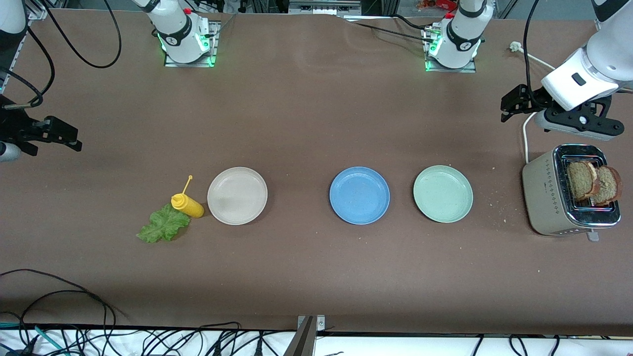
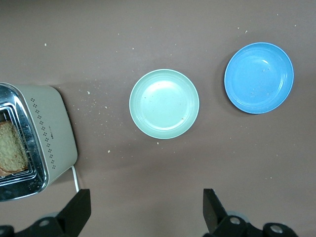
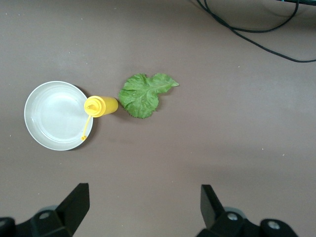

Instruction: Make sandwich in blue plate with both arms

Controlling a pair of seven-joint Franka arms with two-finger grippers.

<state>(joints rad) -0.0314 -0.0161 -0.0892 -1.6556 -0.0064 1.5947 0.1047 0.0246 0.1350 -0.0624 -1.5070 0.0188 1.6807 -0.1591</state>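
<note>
At the left arm's end of the table stood a toaster (image 1: 549, 198) with two bread slices (image 1: 593, 182) upright in its slots, their flat faces turned along the table's length. High over bare table beyond the toaster's edge farther from the front camera hung the left gripper (image 1: 514, 104), its fingers wide apart and holding nothing. This arm was clearly the nearer one to the bread, so I judge that the first pick belonged to it.

Between the toaster and the blue plate (image 1: 359, 195) lay a pale green plate (image 1: 443, 194); both plates had nothing in them. The blue plate was about in the middle of the table.

Toward the right arm's end, a beige-white plate (image 1: 237, 196) was also bare. A yellow mustard bottle (image 1: 187, 205) lay beside it, touching the lettuce leaf (image 1: 163, 225). The right gripper (image 1: 64, 136) waited over bare table at that end, fingers wide and holding nothing.
</note>
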